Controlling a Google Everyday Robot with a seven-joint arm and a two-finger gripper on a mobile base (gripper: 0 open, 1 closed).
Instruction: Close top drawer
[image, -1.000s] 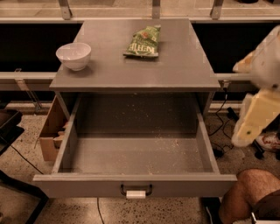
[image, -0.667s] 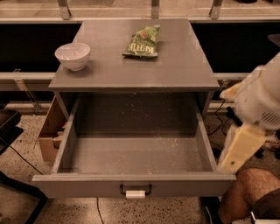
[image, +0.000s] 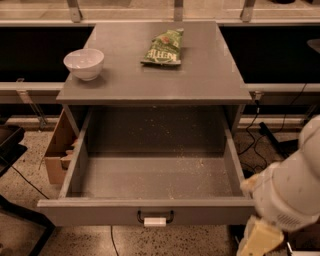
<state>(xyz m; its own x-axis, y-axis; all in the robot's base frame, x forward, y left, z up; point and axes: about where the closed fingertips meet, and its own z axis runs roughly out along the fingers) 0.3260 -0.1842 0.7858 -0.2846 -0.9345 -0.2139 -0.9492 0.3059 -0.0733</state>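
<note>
The top drawer (image: 100, 212) is pulled far out of the grey cabinet. It is wide and deep, and holds nothing but a few pale specks on its floor. Its flat grey front faces me, with a small black handle wrapped in white tape (image: 154, 220) at the middle. My gripper (image: 260, 239) is at the bottom right, low by the right end of the drawer front. Both its cream-coloured fingers show, one below the white rounded arm (image: 295, 195) and one at the arm's upper left. The arm covers the front's right corner.
A white bowl (image: 84, 62) and a green snack bag (image: 163, 48) lie on the cabinet top (image: 150, 82). A cardboard box (image: 56, 150) stands against the cabinet's left side. Cables (image: 255, 135) run over the speckled floor at the right. A black frame (image: 12, 150) stands at the left.
The arm has come down and to the left, from beside the cabinet's right side to the right end of the drawer front. The drawer has not moved.
</note>
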